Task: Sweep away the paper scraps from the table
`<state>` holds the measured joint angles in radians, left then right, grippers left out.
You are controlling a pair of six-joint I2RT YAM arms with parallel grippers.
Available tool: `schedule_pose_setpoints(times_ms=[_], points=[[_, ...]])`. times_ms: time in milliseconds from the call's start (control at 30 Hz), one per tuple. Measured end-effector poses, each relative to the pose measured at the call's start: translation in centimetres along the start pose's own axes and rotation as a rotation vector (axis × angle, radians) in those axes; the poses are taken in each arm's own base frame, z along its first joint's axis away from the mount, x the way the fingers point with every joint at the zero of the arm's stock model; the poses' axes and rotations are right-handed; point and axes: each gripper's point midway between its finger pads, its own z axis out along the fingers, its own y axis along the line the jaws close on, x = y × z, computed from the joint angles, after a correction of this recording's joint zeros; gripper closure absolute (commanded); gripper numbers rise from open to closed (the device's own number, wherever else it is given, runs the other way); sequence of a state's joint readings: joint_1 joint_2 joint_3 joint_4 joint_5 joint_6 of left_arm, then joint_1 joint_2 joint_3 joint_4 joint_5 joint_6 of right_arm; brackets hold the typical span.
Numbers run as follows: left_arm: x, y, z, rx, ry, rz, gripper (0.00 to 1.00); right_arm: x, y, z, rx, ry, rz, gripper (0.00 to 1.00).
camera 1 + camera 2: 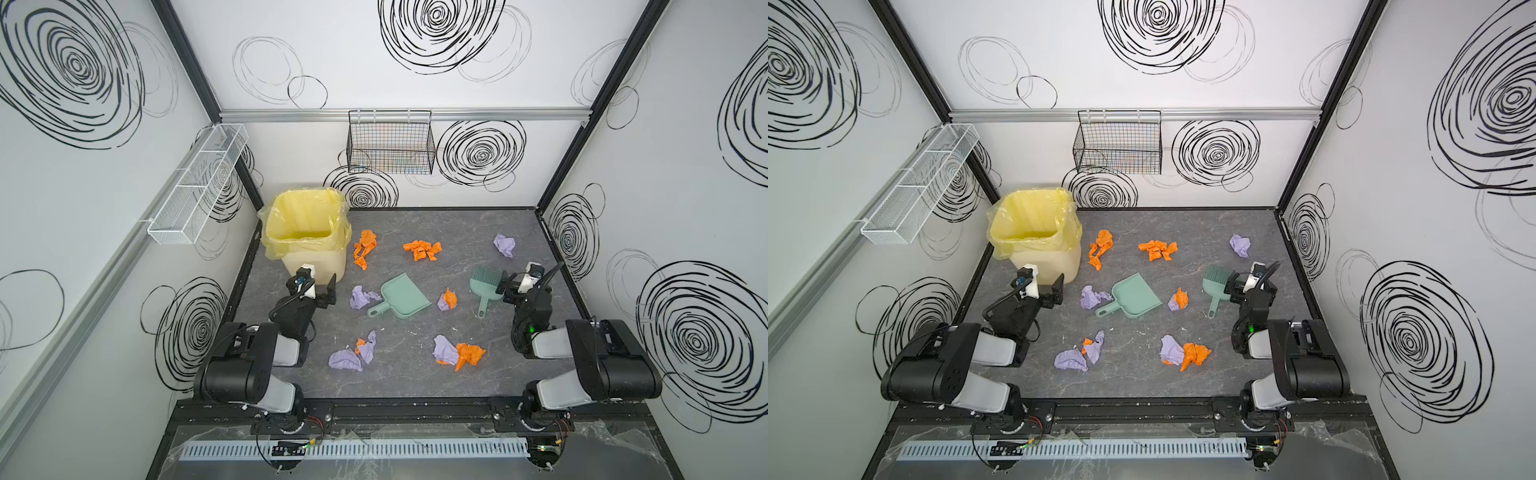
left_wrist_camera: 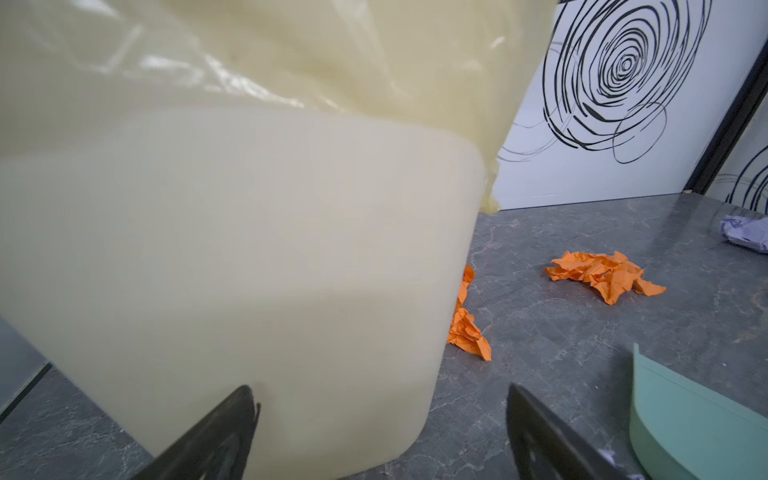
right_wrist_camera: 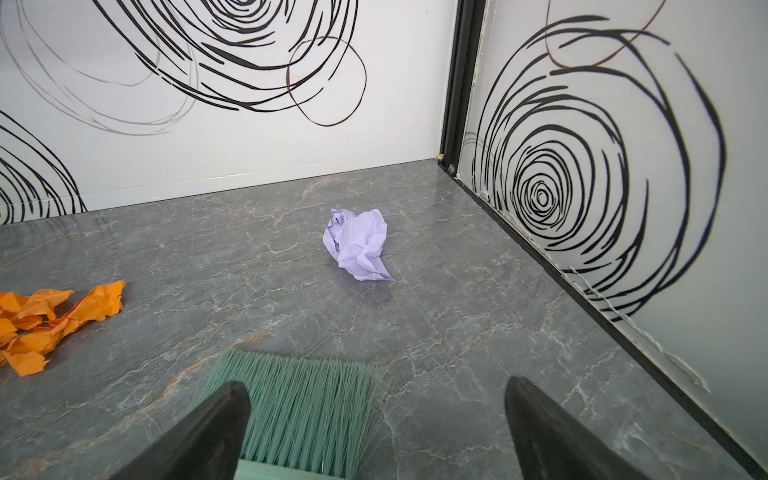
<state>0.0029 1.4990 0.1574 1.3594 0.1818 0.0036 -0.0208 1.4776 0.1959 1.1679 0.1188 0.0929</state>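
Note:
Several orange and lilac paper scraps lie spread over the table point(image 1: 415, 382): orange ones point(image 1: 422, 250) at the back, a lilac one point(image 1: 505, 245) far right, mixed wads point(image 1: 457, 353) near the front. A mint-green dustpan point(image 1: 401, 296) lies mid-table and the brush point(image 1: 485, 286) right of it. My left gripper point(image 1: 322, 293) stands open and empty beside the bin, left of the dustpan. My right gripper point(image 1: 510, 291) hangs open just right of the brush head; its bristles point(image 3: 299, 399) lie by one finger, with a lilac scrap point(image 3: 357, 243) ahead.
A cream bin point(image 1: 307, 232) lined with a yellow bag stands at the back left and fills the left wrist view point(image 2: 249, 249). A black wire basket point(image 1: 390, 143) and a white mesh shelf point(image 1: 199, 183) hang on the walls. Walls enclose three sides.

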Motion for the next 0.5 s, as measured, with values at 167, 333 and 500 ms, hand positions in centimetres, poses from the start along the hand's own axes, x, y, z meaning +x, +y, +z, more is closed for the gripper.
schedule_pose_setpoints(times_ms=[167, 333, 500], points=[[0.00, -0.06, 0.00, 0.002, 0.000, 0.001, 0.04, 0.00, 0.00, 0.00, 0.000, 0.000, 0.000, 0.00], [0.00, -0.13, 0.01, 0.004, 0.000, 0.005, 0.04, 0.00, 0.00, 0.00, 0.000, 0.000, 0.000, 0.00], [0.00, -0.12, 0.01, 0.004, 0.000, 0.008, 0.04, 0.00, 0.00, 0.00, 0.000, 0.000, 0.000, 0.00]])
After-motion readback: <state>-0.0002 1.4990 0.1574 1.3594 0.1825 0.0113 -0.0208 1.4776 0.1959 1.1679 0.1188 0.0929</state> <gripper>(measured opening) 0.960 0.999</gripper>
